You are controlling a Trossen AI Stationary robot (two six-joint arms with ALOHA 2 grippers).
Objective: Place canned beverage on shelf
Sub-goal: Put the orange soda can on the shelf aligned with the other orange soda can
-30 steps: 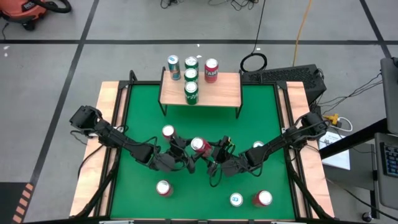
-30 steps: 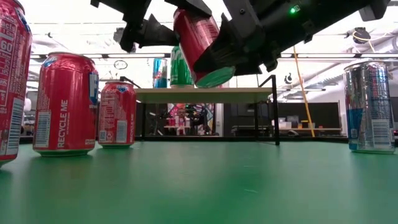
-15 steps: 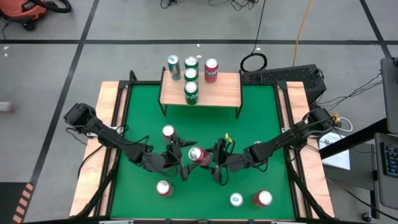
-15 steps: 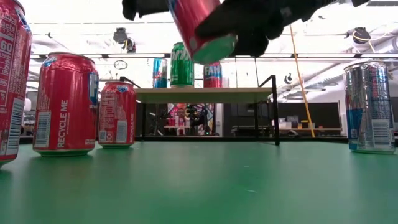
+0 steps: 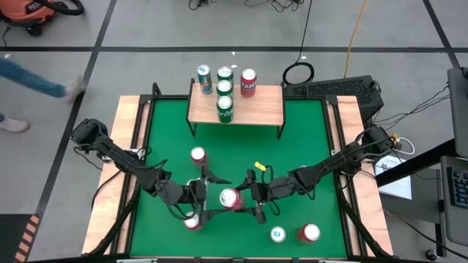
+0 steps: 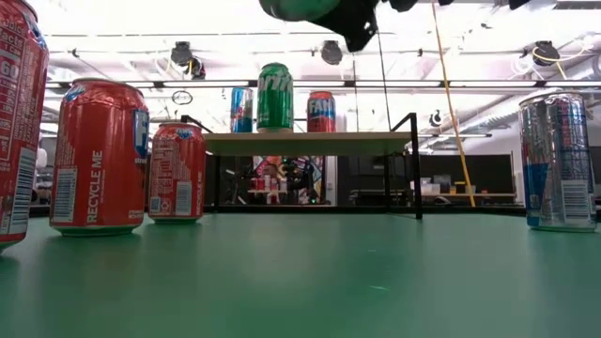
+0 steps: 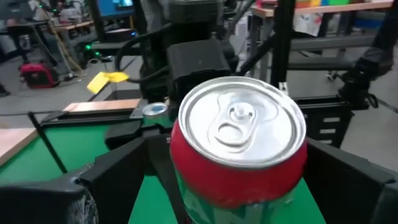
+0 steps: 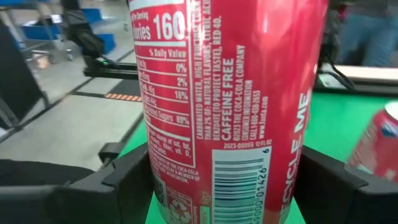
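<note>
A red can is held high above the green table, toward its near edge, in my right gripper. My left gripper comes from the table's left and my right gripper from its right; only the right one is shut on the can. The low view shows only the can's bottom at the picture's top. The shelf, with a light plank top on black legs, stands at the far edge and carries several upright cans. My left gripper is open around the can just below the top rim, a finger on either side. It comes from the table's left. The can is clear of the table, its silver top up. My right gripper pinches the can's side wall at mid height between its two fingers. It comes about level from the table's right. The can stands about upright in the hold, its label facing the wrist.
Loose cans stand on the table: a red one left of centre, one under my left arm, a silver and blue one and a red one near the front. A person walks on the floor at far left.
Both grippers have moved toward the table's near edge and upward, the right one carrying the red can. The can has risen almost out of the top of the low view and has gone from tilted to about upright.
</note>
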